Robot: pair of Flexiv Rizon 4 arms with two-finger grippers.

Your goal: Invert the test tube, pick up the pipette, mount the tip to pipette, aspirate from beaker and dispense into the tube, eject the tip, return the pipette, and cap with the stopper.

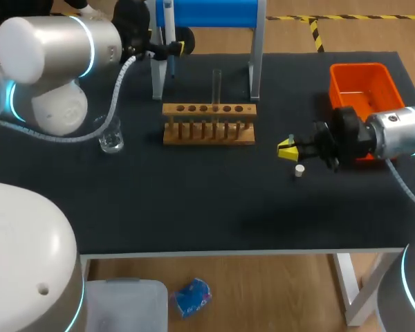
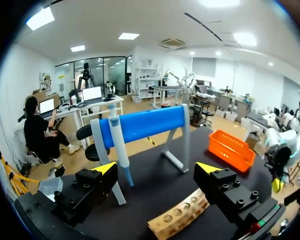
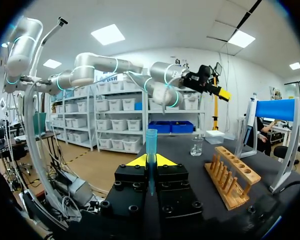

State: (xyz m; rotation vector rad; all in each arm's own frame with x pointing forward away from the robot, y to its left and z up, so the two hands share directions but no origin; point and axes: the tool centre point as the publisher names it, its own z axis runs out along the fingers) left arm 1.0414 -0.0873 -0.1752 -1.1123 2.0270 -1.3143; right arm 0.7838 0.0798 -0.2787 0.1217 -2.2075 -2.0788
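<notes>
right hand (image 3: pixel 151 161) pinches upright translucent blue tip (image 3: pixel 151 141); left hand (image 2: pixel 157 169) gapes open.

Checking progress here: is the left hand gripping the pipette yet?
No, the left hand is open, and the pipette hangs on the stand, not between its fingers.

We see black table (image 1: pixel 194 214), orange bin (image 1: pixel 358 68), light-brown wood rack (image 1: pixel 207 133), blue bar (image 1: pixel 207 12), white stopper (image 1: pixel 299 170), clear-blue pipette tip (image 3: pixel 151 142). Our right gripper (image 1: pixel 286 148) is black w/ yellow tips; left arm (image 1: pixel 48 48) silver-white w/ cyan ring.
</notes>
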